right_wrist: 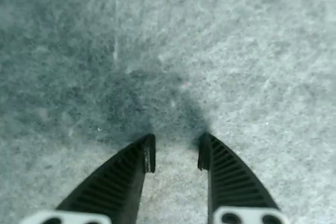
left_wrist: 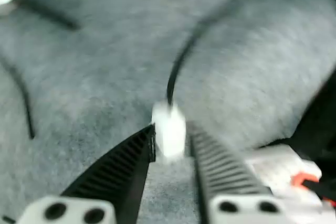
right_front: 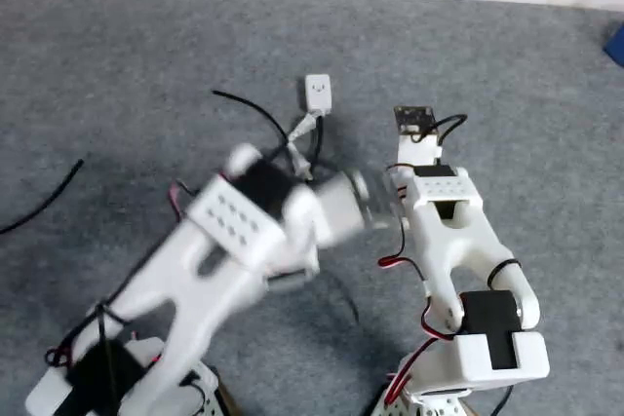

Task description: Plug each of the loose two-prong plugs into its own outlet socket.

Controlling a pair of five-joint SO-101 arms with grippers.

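Left wrist view: small white two-prong plug (left_wrist: 169, 129) on a black cord (left_wrist: 181, 61), pinched between the ribbed jaws of the left gripper (left_wrist: 170, 142) over grey felt mat (left_wrist: 273, 66). Right gripper (right_wrist: 176, 153) parted, empty. White square outlet socket (right_front: 317, 92) farther out on the mat. Likely trouble — shallow pinch plus cord drag twisting the plug, prongs missing the slots, or shoving the socket away.

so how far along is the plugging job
Nothing plugged yet: the white socket shows its slots bare. In hand: the left hand grips a white plug on a black cable. The right hand is open over carpet. Left to do: seating the plug.
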